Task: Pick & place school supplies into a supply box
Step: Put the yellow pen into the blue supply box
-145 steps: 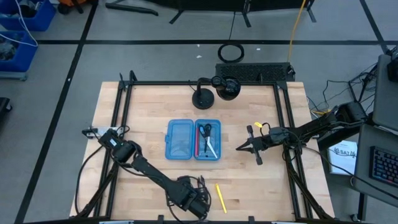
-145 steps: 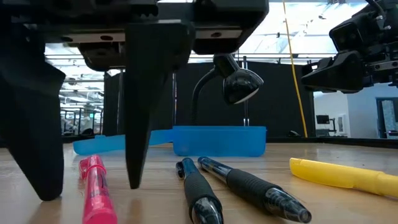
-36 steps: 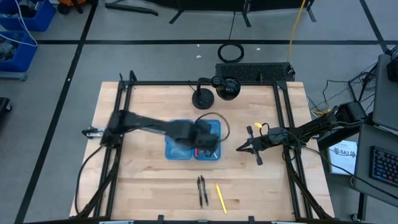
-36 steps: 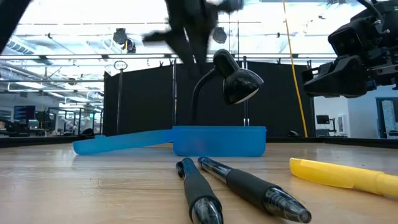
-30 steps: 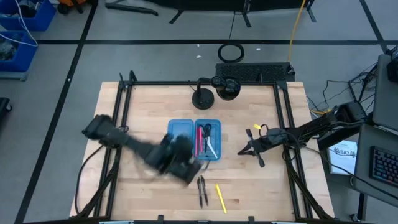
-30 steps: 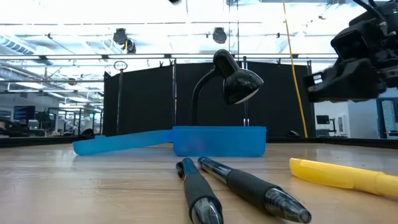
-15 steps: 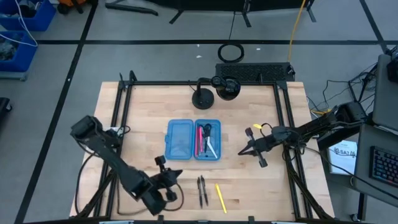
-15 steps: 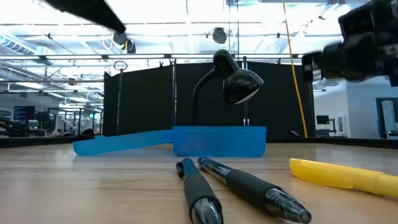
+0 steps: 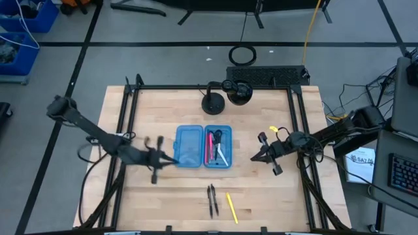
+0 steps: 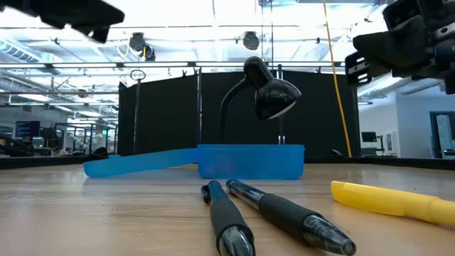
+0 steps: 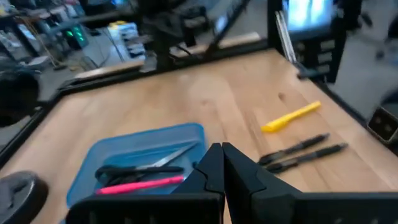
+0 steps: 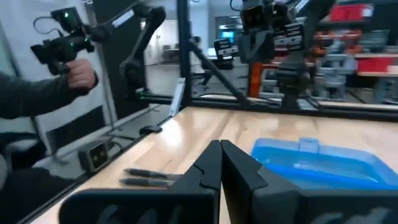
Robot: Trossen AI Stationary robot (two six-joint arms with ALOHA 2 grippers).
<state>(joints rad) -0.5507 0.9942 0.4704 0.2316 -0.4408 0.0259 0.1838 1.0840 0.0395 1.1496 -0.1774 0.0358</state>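
My left gripper (image 9: pixel 155 160) sits just left of the supply box (image 9: pixel 203 147), fingers pressed together, nothing held. My right gripper (image 9: pixel 266 156) hovers right of the box, fingers also together and empty. Box lies open mid-table; its right half holds the scissors (image 9: pixel 219 145) and a pink pen (image 11: pixel 138 185). Two dark pens (image 9: pixel 212 200) lie side by side near the front edge, yellow marker (image 9: pixel 231 206) just beside them. A person's hand (image 12: pixel 81 75) shows beyond the table, gripping a handheld device.
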